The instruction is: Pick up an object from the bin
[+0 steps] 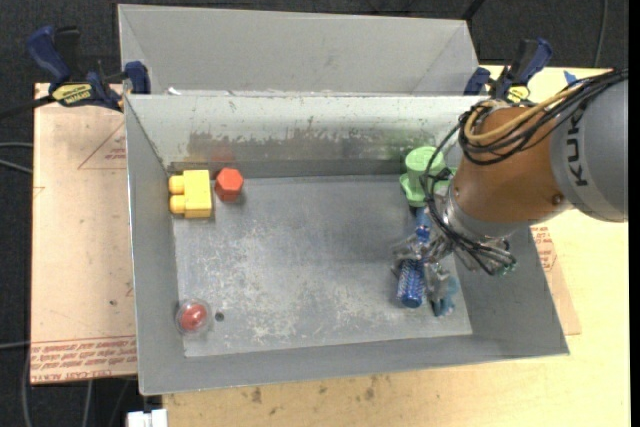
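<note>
Pincer [428,265] noted low in the grey bin [300,255], at about 4 o'clock on its floor, hanging from the orange-covered wrist [505,180] that enters from 3 o'clock. Whether it is released or clenched cannot be told, because the wrist and its cables mask the working end. Directly at the pincer lies a blue ribbed piece [408,287], with a smaller teal piece [445,299] just beside it toward 4 o'clock. Contact between pincer and blue piece cannot be confirmed. Judged: the blue ribbed piece is the likely thing of the task, since the pincer sits over it and nothing else lies as near. A green rounded item [420,170] rests by the back wall at 2 o'clock, partly behind the wrist. Well apart, at 10 o'clock, a yellow block [190,194] sits just beside a small orange block [229,183]. A red ball [191,317] lies alone at 7 o'clock. Risk judged: the close teal neighbour may be caught or shoved along with the blue piece. No item is seen lifted, so the pick is not yet done.
</note>
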